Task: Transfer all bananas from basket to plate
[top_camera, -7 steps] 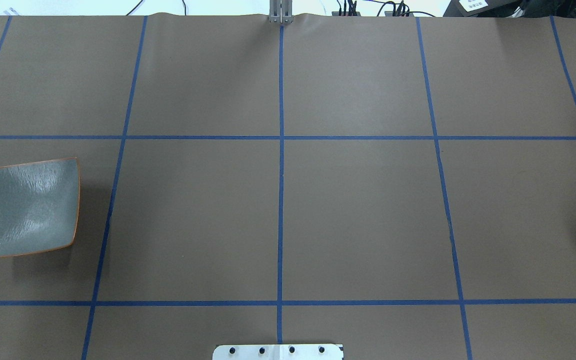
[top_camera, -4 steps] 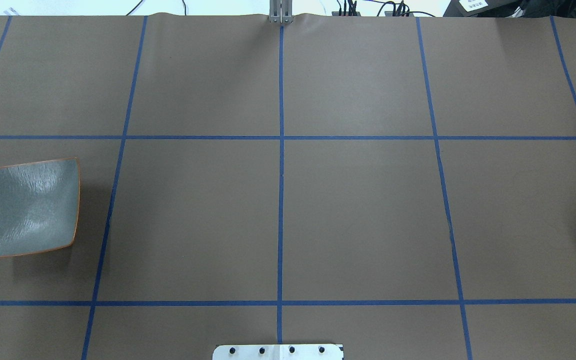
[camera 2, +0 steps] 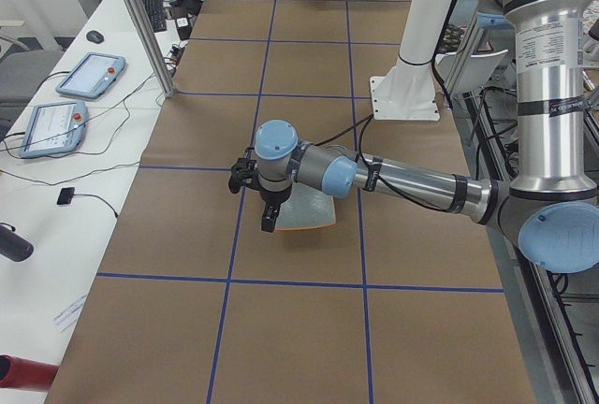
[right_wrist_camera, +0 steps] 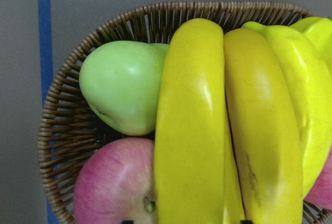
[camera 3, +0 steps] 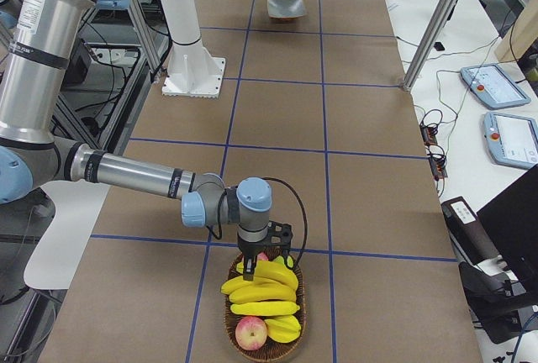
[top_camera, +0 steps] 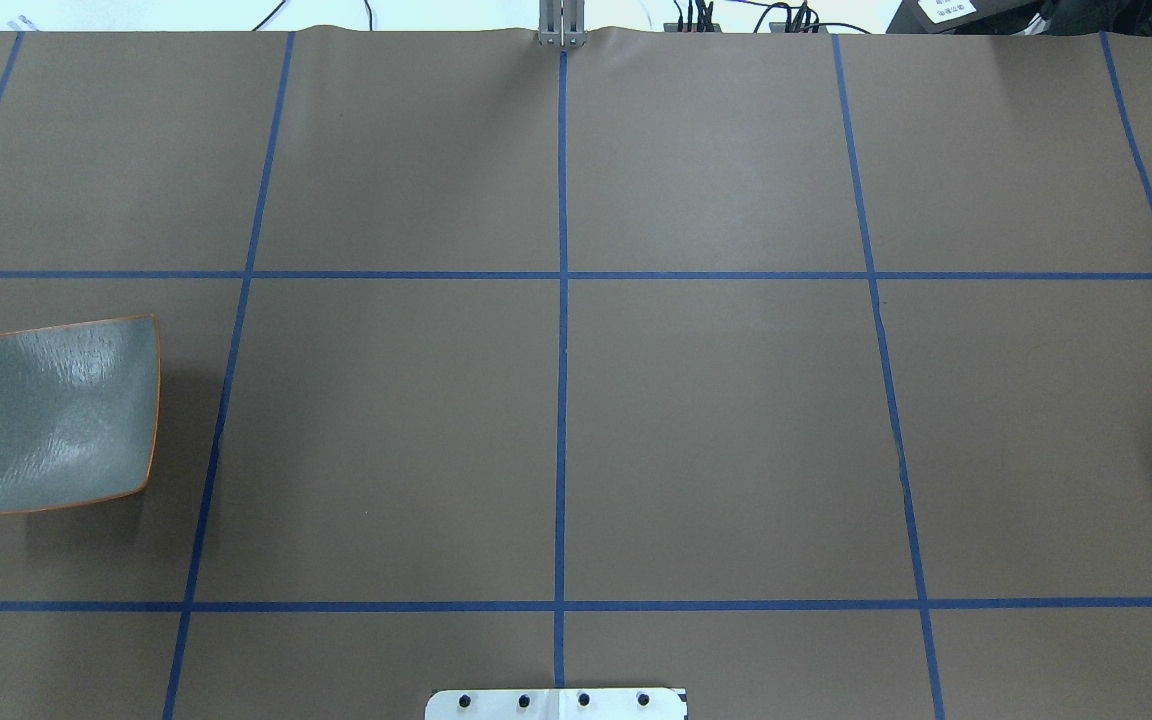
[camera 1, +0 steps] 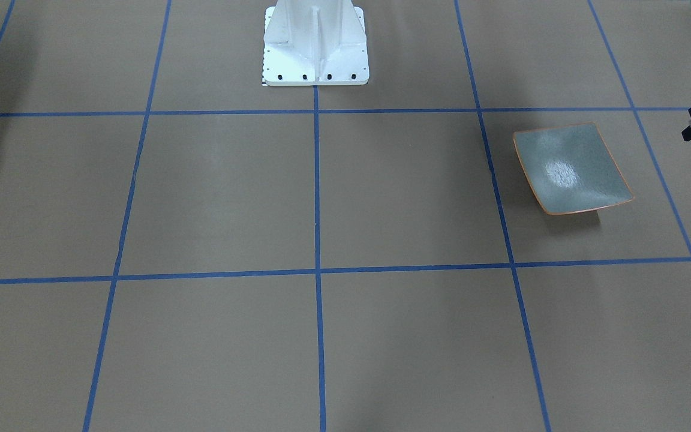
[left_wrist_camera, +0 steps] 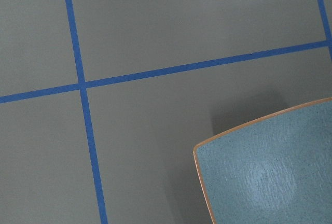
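On the robot's left of the white base [camera 1: 315, 45], the plate [top_camera: 56, 420] sits flat on the brown tabletop [top_camera: 716, 420], inside one square of the blue tape grid [top_camera: 562, 350]. It is a square grey-green dish with a thin orange-brown rim, and nothing lies on it.

The left end effector [camera 2: 267, 217] points downward and is held over the tabletop just past the plate's edge farthest from the base. The left wrist view shows one plate corner [left_wrist_camera: 270, 177] and a tape crossing off to the upper left of it. Its fingers are too small and dark to tell whether they are spread or closed, and nothing is seen in them.

On the opposite side of the base, well apart from it at the robot's right end of the tabletop, stands an oval wicker basket [camera 3: 228, 313]. In it the yellow bananas [camera 3: 261, 291] lie side by side across the top; their exact number is not clear. A pink-red apple [camera 3: 252, 332] and a green pear [right_wrist_camera: 122, 92] lie beside and under them.

The right end effector [camera 3: 269, 264] hangs directly above the bananas, on the basket's base-side end. The right wrist view looks straight down on the bananas [right_wrist_camera: 189, 130]. Its fingers are about half open and closing, but it cannot be told whether they touch the fruit.
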